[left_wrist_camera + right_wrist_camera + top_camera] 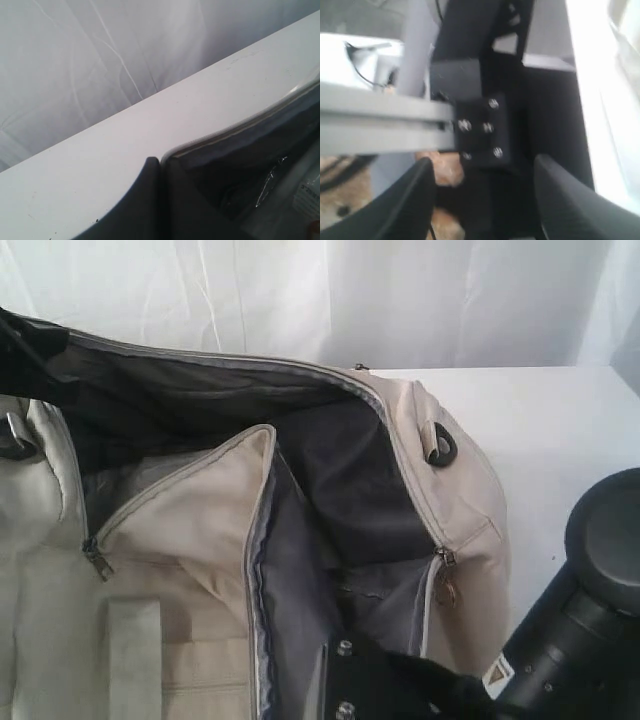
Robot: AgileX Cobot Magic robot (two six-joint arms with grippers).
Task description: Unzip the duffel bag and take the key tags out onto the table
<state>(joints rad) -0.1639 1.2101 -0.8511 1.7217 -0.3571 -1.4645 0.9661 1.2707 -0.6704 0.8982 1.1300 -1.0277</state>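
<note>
Exterior view: duffel bag (190,540) from nine o'clock through the centre to four o'clock, lying on the table (560,430), unzipped, mouth gaping wide. Dark grey lining (340,470) bared at the centre and toward eleven o'clock. Cream flap folded inward at seven o'clock, pale webbing strap (135,660) just below it. One zipper pull (97,562) at nine o'clock, another hanging at four o'clock. Black oval eyelet (441,446) at two o'clock, on the bag's end. Bare table from two to three o'clock, white curtain (300,290) across twelve. Right arm (585,630), black and rounded, at five o'clock, just beside the bag's end. Black plate (345,680) with screws at six o'clock, over the bag's mouth.

Left wrist view: left gripper (159,167), dark fingers (140,205) pressed together, tips right at the bag's pale zippered rim (250,125). Fabric caught between them or not: cannot tell. Dark lining beyond the rim, with crinkled clear plastic wrap (270,185) and a white label (306,196) inside; contents too small to tell. Table and curtain behind.

Right wrist view, blurred: right gripper (485,205), fingers (410,205) spread wide apart, nothing between them. Beyond the gap, a black bracket (480,130) with screws and grey bars (380,120). Table's white edge (595,100) alongside one finger.
</note>
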